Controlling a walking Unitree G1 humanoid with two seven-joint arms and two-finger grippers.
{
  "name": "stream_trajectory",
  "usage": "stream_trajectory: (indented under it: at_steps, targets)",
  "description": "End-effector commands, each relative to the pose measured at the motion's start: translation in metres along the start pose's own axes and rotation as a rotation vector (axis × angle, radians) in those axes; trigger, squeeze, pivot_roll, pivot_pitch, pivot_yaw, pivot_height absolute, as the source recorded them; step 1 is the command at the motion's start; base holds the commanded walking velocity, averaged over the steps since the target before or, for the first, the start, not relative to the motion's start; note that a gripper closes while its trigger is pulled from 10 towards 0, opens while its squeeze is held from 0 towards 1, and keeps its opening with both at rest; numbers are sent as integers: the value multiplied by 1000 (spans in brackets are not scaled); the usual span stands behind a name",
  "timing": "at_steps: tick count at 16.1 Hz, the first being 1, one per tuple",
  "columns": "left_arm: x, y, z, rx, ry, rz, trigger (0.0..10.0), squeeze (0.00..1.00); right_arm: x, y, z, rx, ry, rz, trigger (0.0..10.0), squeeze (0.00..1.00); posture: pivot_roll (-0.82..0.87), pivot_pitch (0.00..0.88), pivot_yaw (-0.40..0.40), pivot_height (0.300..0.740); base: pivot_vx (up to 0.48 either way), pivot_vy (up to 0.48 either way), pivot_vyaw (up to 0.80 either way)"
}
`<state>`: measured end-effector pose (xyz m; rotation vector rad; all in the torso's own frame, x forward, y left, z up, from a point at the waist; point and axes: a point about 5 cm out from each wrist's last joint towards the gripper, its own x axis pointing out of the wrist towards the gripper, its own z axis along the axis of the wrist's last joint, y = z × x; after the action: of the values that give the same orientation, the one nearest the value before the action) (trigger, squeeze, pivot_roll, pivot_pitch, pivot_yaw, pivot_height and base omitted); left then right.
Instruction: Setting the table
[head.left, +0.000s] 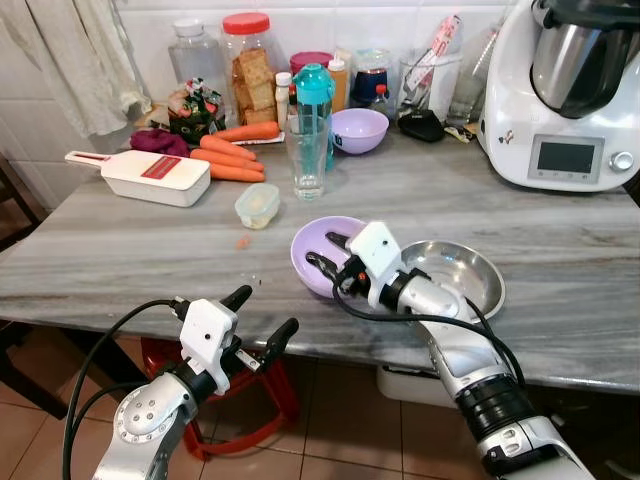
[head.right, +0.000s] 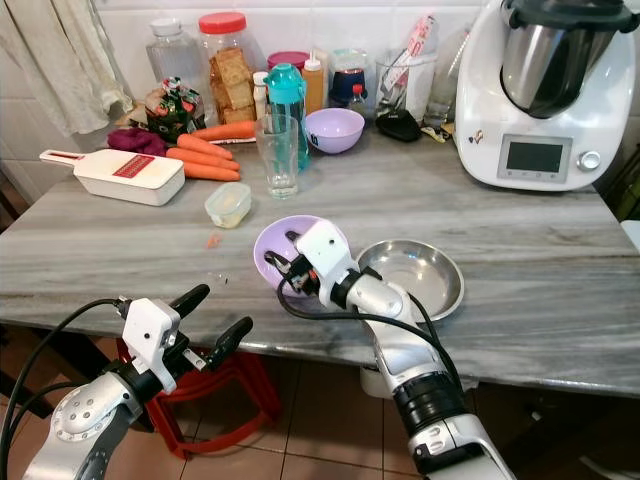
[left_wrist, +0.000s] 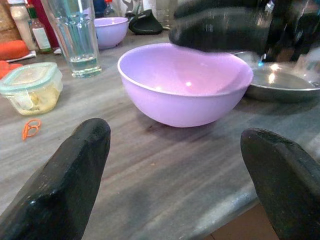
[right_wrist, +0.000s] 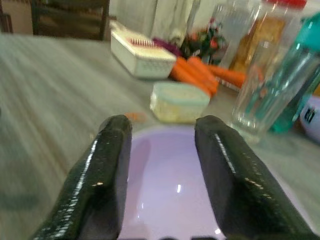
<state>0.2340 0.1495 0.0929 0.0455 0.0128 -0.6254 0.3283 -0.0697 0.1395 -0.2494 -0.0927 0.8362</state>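
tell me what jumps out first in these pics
The right gripper hangs open over the lilac bowl near the table's front edge, with a steel bowl touching it on the right. The left gripper waits open just off the table edge. Carrots and jars crowd the back wall.

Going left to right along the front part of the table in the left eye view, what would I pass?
Small lidded container → purple bowl, with the right end effector over it → steel bowl.
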Motion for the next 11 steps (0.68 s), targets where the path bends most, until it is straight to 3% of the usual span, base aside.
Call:
stream_trajectory:
  at_steps: [1,7,11]
  targets:
    - [1,2,1,10,-6,-2,10000,0,-1,-2,11,17,-47,-43,10000,1000,-21,0,59,740,0,0,0]
    - [4,1,2,6,-17,-8,10000,0,-21,-12,26,-2,-103,-244,10000,1000,-27,0,56,740,0,0,0]
    - [4,2,4,-2,-22,-19,10000,0,-55,-29,20,-57,-47,-492,10000,1000,-43,0,55,740,0,0,0]
